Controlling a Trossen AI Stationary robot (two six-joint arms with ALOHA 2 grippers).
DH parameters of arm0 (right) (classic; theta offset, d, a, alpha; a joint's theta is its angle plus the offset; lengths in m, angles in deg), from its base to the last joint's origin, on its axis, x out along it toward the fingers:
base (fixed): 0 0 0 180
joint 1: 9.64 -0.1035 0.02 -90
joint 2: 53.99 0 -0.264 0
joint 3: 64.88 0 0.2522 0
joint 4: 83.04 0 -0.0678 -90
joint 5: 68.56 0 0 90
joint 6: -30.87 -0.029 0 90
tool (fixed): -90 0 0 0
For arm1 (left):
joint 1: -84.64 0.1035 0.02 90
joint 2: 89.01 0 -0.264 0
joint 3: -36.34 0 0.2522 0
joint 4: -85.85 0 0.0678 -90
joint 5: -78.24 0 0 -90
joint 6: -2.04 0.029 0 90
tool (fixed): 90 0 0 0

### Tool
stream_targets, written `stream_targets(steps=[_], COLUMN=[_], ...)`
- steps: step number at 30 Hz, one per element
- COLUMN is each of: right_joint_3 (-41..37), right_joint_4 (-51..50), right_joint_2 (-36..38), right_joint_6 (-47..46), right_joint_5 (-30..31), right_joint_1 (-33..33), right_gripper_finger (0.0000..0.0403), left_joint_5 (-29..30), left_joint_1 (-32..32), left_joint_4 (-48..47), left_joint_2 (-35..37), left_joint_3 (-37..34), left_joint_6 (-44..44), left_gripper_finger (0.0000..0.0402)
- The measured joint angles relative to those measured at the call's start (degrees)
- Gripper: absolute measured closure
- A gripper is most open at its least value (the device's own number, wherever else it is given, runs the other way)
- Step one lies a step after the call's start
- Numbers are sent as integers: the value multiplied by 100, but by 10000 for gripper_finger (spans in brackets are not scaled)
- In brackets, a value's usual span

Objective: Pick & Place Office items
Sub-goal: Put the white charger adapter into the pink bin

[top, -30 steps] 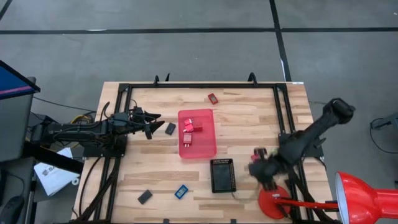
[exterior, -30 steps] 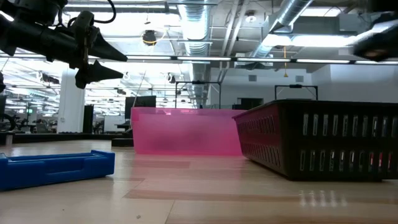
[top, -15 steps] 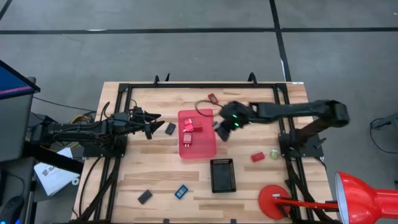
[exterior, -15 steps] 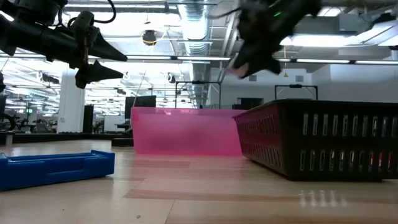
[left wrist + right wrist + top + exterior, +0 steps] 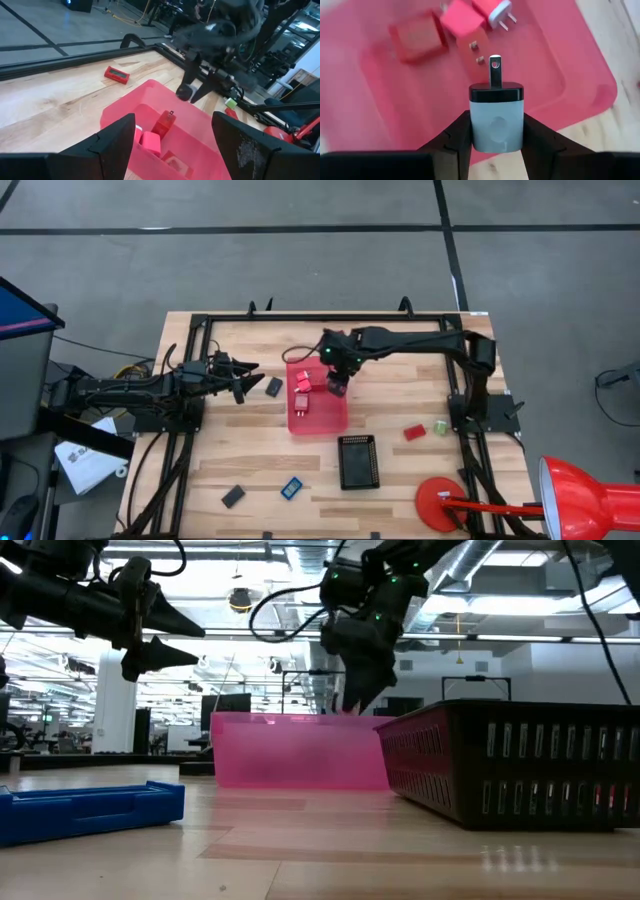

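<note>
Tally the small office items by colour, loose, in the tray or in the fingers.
Red pieces: 6, four of them in the pink tray
Black pieces: 2
Blue piece: 1
Green piece: 1
Silvery-white piece: 1, held above the tray
Total: 11

The right arm is stretched from its base at the worktop's right side across toward the centre, its forearm running along the far half. The right gripper (image 5: 337,387) is pointed downward, and its fingers (image 5: 455,137) are clamped on the sides of a small grey-and-black plug adapter (image 5: 496,118). The left arm is laid low along the worktop's left side, the left gripper (image 5: 240,383) aimed inward with its fingers (image 5: 116,141) spread apart and nothing between them.
</note>
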Motion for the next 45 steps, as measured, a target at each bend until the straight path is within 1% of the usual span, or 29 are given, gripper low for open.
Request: stream_targets(steps=[3,6,7,11,14,29,36,45], right_joint_3=[46,-1,4,28,7,16,16,16], right_joint_4=[-184,-76,100,435,299,607,604,606], right_joint_2=[-116,-186,-229,-303,-336,-407,-407,-407], right_joint_6=[586,1128,1278,1580,1758,2381,2511,2509], right_joint_5=[118,119,123,199,229,254,252,252], right_joint_1=[42,103,123,228,322,420,452,457], right_gripper_finger=[280,279,279,279,278,278,276,261], left_joint_5=[0,0,0,0,0,0,0,0], left_joint_1=[1,0,1,-1,-5,-5,-5,-5], left_joint_4=[2,4,5,46,90,127,125,122], left_joint_2=[-1,0,-1,-2,0,0,-2,-2], left_joint_3=[0,0,0,0,0,0,0,0], left_joint_6=[0,0,-1,-2,-1,-2,-2,-2], left_gripper_finger=[142,142,142,142,142,142,142,142])
